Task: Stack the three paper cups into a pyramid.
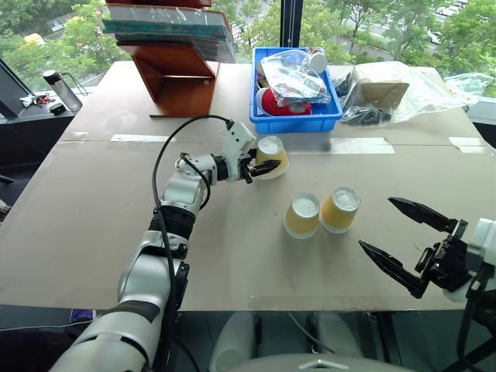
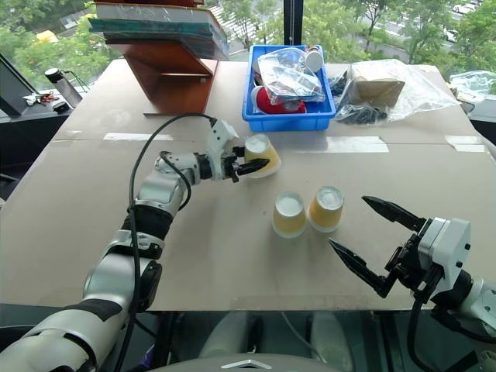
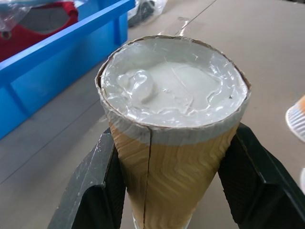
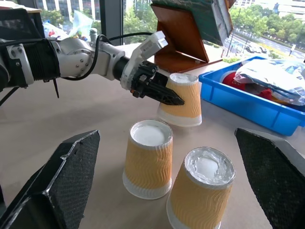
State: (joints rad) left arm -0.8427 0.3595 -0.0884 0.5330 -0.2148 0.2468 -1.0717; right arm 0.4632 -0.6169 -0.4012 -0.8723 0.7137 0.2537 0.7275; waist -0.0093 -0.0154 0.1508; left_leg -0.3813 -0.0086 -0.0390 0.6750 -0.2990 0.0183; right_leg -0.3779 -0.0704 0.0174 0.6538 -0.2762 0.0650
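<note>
Right wrist view shows nearest the two wide-spread fingers of the right tool (image 1: 403,242), which holds nothing and hangs at the lower right of the head pictures, above the near edge of the worktop (image 1: 93,256). Just behind it, a little right of the middle of the frame, two paper cups (image 1: 302,215) (image 1: 340,209) stand upside down, side by side and almost touching, white bases up. They look ready to serve as the lower row of the pyramid.

Farther back, above and left of this pair, the left tool (image 1: 262,166) is closed on the third cup (image 1: 272,156), also bottom up. One black finger lies on each side of its yellow wavy wall, below the white base, and the cup seems to lean a little; whether its rim is clear of the worktop I cannot tell.

Such a cup is, I judge, very light and thin-walled. A strong squeeze would dent it, and the tapered side can slide in the fingers. A gentle hold across the middle of the wall, as now, seems suitable, and a small push could knock over the standing pair.

At the far side stand a blue bin (image 1: 294,118) and a wooden stand (image 1: 178,77).
</note>
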